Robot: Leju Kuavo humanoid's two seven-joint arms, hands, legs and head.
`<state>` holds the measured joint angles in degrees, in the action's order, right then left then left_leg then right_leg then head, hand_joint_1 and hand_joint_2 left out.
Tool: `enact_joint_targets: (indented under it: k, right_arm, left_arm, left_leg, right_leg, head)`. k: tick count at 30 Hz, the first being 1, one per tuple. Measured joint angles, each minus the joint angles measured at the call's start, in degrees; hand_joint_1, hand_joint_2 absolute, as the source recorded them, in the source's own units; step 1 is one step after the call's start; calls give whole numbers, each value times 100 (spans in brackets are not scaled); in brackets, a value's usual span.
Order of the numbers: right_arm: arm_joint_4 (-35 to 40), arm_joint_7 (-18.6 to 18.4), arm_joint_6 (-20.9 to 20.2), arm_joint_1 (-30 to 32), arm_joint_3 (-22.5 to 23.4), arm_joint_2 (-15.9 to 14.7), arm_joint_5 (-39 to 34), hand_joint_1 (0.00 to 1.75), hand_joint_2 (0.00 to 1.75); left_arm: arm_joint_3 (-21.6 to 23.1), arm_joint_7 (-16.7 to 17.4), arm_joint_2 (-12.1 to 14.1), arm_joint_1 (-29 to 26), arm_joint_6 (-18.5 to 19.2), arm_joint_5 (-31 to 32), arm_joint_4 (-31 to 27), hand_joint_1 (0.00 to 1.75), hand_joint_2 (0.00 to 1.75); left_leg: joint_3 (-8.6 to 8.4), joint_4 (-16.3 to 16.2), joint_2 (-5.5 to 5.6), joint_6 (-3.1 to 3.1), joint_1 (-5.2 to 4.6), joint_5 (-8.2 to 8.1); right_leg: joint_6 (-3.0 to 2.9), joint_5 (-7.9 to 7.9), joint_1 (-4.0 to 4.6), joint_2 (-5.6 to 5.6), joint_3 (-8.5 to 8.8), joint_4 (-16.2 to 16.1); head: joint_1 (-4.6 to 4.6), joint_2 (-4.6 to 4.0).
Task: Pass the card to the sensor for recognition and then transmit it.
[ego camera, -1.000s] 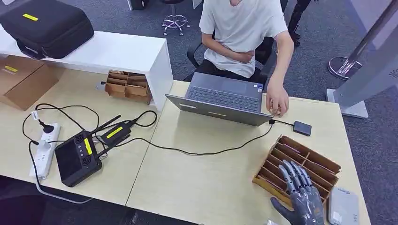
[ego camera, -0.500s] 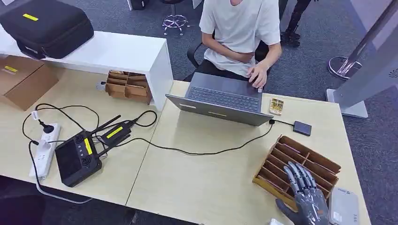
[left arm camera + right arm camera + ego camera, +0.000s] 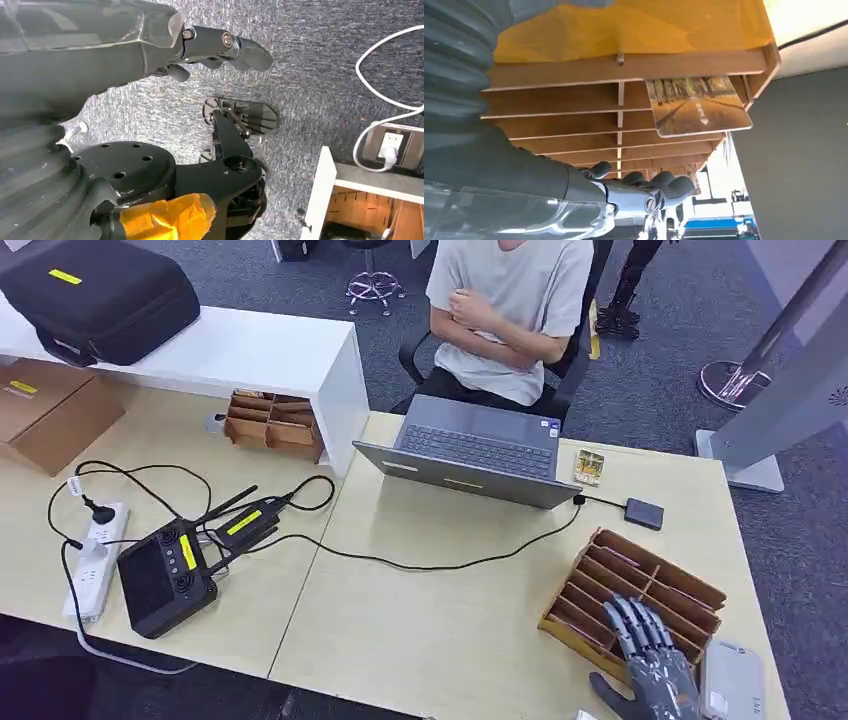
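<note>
Scanning from the left, the desk carries a power strip, a black controller with its cables, and then an open laptop in front of a seated person. Beyond the laptop lie a small yellow card and a little dark box on a cable (probably the sensor, though that is a guess). Near the right edge sits a slotted wooden rack. In the right wrist view a printed card stands in one slot of the rack, one end jutting past the dividers. It looks thin, light, stiff and slick, so the exposed end, pinched on both flat faces, seems the best hold. The right hand hovers over the rack's near corner, fingers close together and gripping nothing. The left hand hangs above grey carpet, fingers loosely apart and empty.
</note>
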<state>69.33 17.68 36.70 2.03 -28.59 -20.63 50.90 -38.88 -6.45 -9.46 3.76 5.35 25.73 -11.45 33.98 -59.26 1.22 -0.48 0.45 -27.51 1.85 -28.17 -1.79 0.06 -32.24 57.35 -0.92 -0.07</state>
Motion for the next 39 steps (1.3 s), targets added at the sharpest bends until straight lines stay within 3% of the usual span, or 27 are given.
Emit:
enact_joint_targets:
  k: [17,18,19,21,23,25,30,31,32,39]
  right_arm:
    - [-94,77,44,-173,15,40,-57,175,175]
    - [-98,79,44,-183,18,44,-57,168,175]
    - [-101,79,42,-191,17,46,-57,148,175]
    - [-103,79,44,-203,20,53,-57,141,175]
    - [-109,79,44,-207,22,59,-57,120,175]
    - [-116,85,44,-208,22,61,-57,133,175]
    - [-131,85,44,-218,22,74,-59,134,175]
    - [-131,85,44,-219,22,79,-59,143,175]
    - [-133,85,44,-221,22,79,-59,175,175]
    - [-123,154,87,-244,24,94,-70,175,175]
  left_arm:
    - [0,4,-11,2,18,15,0,0,175]
    - [0,9,-13,1,18,17,0,0,175]
    - [0,13,-17,1,18,17,0,0,175]
    - [0,17,-22,2,24,17,0,0,175]
    - [0,17,-24,2,26,20,0,0,175]
    - [0,17,-24,2,28,20,0,0,175]
    - [0,18,-24,1,31,20,2,0,175]
    - [0,20,-24,1,31,20,0,0,175]
    - [0,18,-26,2,31,20,0,0,175]
    - [0,20,-26,1,31,20,2,0,175]
  left_leg:
    - [-22,0,-1,0,1,0]
    - [-24,0,-2,0,1,0]
    - [-26,0,-2,0,1,0]
    - [-31,0,-3,0,1,0]
    - [-33,0,-3,0,1,-1]
    - [-35,0,-3,0,1,-1]
    - [-39,0,-3,0,1,0]
    - [-40,0,-3,0,1,0]
    - [-40,0,-4,0,1,0]
    - [-44,0,-3,0,1,0]
  right_leg:
    - [1,-1,1,0,21,-1]
    - [1,-1,1,0,23,-1]
    - [1,-1,1,1,24,-1]
    - [1,-1,1,2,29,-1]
    - [1,-1,1,2,30,-2]
    - [1,-1,1,1,32,-2]
    - [1,-1,1,1,36,-2]
    - [1,-1,1,1,37,-2]
    - [1,-1,1,2,37,-2]
    - [1,-1,1,1,41,-2]
  head:
    - [0,0]
    - [0,0]
    - [0,0]
    - [0,0]
    - [0,0]
    - [0,0]
    - [0,0]
    - [0,0]
    - [0,0]
    - [0,0]
